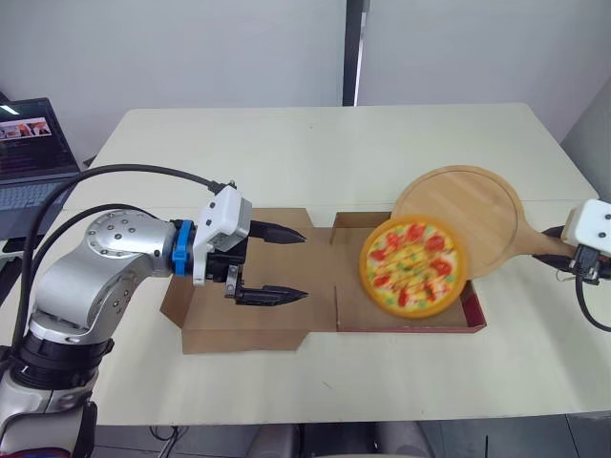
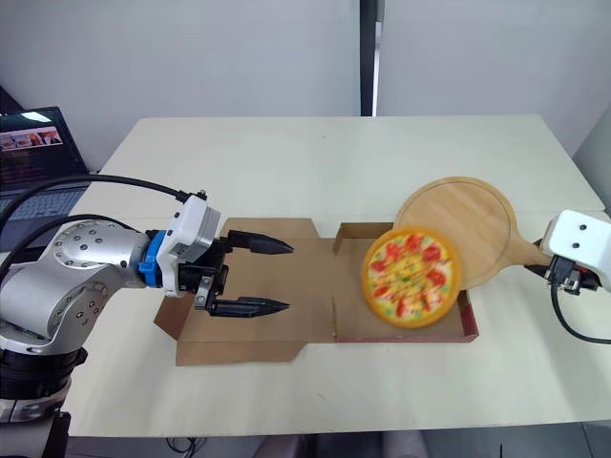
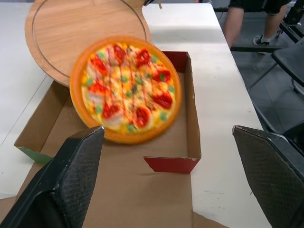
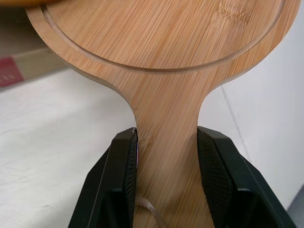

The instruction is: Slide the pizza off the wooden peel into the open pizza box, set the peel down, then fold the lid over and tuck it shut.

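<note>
Pizza (image 1: 412, 266) seemingly over box (image 1: 355, 307), peel (image 1: 470, 202) behind.

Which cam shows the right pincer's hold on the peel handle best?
Right wrist view: the peel handle sits clamped between both fingers of the right pincer. Eye views show the handle running to the pincer, contact too small to judge. Left wrist view gives the peel's board behind the pizza.

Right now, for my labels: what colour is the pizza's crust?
Orange, ringing the pizza; it shows best in the left wrist view.
</note>
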Tool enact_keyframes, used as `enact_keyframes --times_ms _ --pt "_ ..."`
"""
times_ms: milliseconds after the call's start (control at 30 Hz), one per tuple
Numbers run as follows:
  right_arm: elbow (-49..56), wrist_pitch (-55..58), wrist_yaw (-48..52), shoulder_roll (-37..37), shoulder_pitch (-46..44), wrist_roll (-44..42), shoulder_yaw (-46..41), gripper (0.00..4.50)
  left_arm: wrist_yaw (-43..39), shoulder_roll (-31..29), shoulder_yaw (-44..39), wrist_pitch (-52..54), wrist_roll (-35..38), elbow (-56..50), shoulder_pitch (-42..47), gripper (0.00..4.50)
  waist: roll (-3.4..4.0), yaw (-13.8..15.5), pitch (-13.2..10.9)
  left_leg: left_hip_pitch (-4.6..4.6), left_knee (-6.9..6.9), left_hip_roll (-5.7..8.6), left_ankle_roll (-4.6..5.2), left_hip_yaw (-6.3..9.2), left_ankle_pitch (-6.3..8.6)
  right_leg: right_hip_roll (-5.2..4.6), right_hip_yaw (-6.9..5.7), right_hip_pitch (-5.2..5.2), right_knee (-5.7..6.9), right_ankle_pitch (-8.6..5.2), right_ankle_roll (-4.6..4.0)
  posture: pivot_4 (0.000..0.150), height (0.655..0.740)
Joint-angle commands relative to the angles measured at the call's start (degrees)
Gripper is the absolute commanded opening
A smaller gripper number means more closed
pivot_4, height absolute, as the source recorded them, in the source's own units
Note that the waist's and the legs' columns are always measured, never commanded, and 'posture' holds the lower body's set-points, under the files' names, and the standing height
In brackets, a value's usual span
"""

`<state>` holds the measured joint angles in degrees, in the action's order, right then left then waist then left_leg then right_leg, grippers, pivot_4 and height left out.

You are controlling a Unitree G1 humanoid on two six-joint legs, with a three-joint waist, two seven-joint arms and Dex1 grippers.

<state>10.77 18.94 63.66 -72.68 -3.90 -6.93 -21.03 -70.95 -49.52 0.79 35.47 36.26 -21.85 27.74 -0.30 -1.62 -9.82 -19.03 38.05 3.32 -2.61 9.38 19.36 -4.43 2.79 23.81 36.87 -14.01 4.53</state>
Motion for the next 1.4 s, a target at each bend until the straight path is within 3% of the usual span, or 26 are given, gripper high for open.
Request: enact_keyframes --times_ms 33,233,367,667,833,1367,1400 --pt "-1.14 -2.31 -0.86 -2.82 -3.38 0.95 -3.0 1.56 -0.54 -0.4 -0.22 -1.23 -0.16 -0.54 0.11 4.5 0.0 0.0 0.0 0.0 0.0 0.0 0.0 0.0 0.0 0.0 -0.01 0.01 0.0 0.0 0.0 0.15 0.74" --pt "-4.83 -0.74 -0.58 -3.58 -5.71 0.52 -6.35 1.56 -0.23 0.34 0.13 -1.65 -0.05 -0.31 0.21 4.5 0.0 0.01 0.0 -0.01 0.0 0.0 0.0 0.0 0.0 0.0 0.0 0.01 -0.01 0.0 -0.01 0.15 0.74" --pt "-4.73 5.04 -0.29 -0.26 -3.67 -2.12 -12.76 1.56 -0.15 0.93 0.2 -1.27 0.69 -0.5 0.32 4.5 -0.01 0.05 0.0 -0.01 0.0 0.0 0.0 0.0 0.0 0.0 0.0 0.0 0.0 0.0 -0.01 0.15 0.74" --pt "1.62 18.97 -7.77 15.75 5.29 -7.0 -23.15 1.56 1.63 2.89 -0.02 0.45 2.74 -0.75 2.26 4.5 -0.01 0.19 0.0 0.01 0.04 0.02 0.01 0.02 0.0 0.0 0.01 -0.05 0.04 0.01 -0.01 0.15 0.74" --pt "0.51 21.63 -13.94 20.94 5.97 -6.98 -21.49 1.56 3.81 4.89 -0.07 1.88 4.08 -1.38 3.69 4.5 0.09 0.09 0.05 0.05 0.03 0.03 0.0 -0.02 0.0 -0.01 0.07 -0.04 0.06 0.01 -0.01 0.15 0.74" --pt "-15.14 23.19 -20.44 21.27 1.13 -7.37 -10.27 1.56 10.84 9.88 1.25 4.14 4.88 -4.23 4.77 4.5 0.09 0.07 0.06 0.06 0.03 0.04 -0.01 -0.05 -0.01 -0.01 0.11 -0.04 0.06 0.01 -0.01 0.15 0.74" --pt "-15.34 23.28 -20.46 21.11 1.3 -7.49 -10.22 1.91 11.08 10.0 1.29 4.06 4.76 -4.19 4.87 4.5 0.09 0.08 0.06 0.06 0.03 0.04 -0.01 -0.04 -0.01 -0.01 0.11 -0.04 0.07 0.01 -0.01 0.15 0.74"
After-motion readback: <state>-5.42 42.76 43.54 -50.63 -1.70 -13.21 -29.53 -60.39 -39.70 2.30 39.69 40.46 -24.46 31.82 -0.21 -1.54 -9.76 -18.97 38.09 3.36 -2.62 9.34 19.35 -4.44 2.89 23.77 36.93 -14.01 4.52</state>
